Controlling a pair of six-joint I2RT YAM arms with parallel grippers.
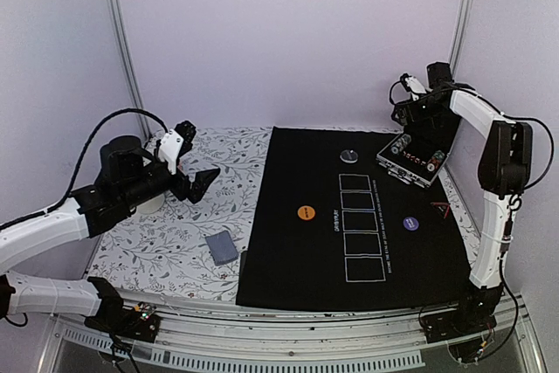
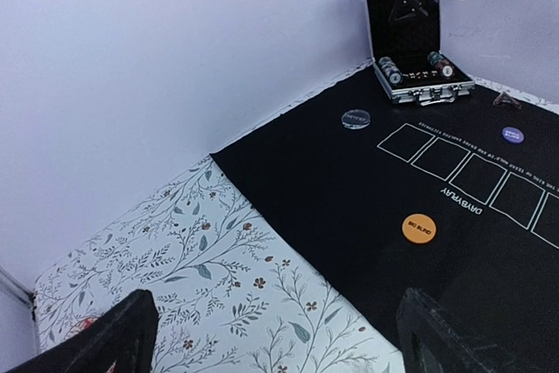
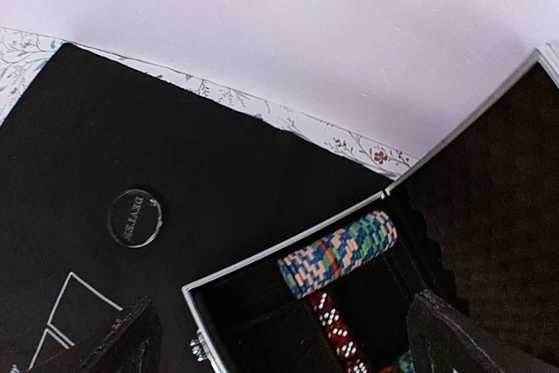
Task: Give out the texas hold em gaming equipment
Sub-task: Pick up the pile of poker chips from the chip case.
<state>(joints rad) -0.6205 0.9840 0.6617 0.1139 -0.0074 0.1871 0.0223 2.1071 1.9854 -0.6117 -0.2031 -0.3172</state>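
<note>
Right gripper (image 3: 293, 342): I have it spread wide, empty.
Poker chips (image 3: 339, 252): row just below, inside the case (image 3: 262, 270), long axis running nearly finger to finger.
Left gripper (image 2: 279, 338): open too, well apart; right arm nearer.

The mat (image 1: 279, 259) looks matt black cloth, the disc (image 3: 134, 217) glossy clear plastic.

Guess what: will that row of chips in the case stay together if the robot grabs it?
Probably not. The row of chips is many separate thin discs standing on edge, so it would likely spill unless squeezed from both ends. Being round, loose ones could roll, though the case walls should stop them.
</note>
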